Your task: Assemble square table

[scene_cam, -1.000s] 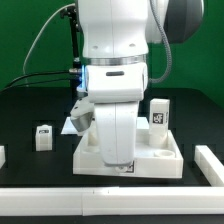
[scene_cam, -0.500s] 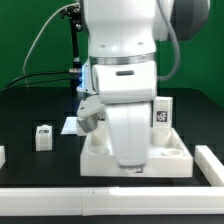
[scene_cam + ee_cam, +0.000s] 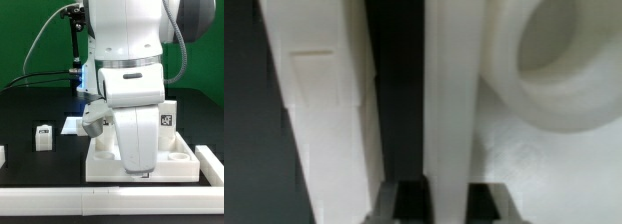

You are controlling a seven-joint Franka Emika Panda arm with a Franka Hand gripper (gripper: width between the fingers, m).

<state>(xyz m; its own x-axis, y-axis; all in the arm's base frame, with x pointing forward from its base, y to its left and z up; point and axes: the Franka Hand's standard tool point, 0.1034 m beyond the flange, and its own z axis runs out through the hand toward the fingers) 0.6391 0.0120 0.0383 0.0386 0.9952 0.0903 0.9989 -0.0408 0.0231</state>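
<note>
Astride the table top [image 3: 450, 90] edge, claw [image 3: 446, 200] tight on both faces.

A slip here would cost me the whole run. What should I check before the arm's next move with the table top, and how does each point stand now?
1. End effector on the table top: fingers sit either side of its rim, ok.
2. Grip firm enough to hold: cannot tell.
3. Corner socket free of parts: what shows is empty, ok.
4. Leg beside the arm upright: ok; whether it stands on the top, cannot tell.
5. Loose leg on the exterior view's left upright and apart from the top: ok.
6. Gap between top and rail: the arm hides the near edge, cannot tell.
</note>
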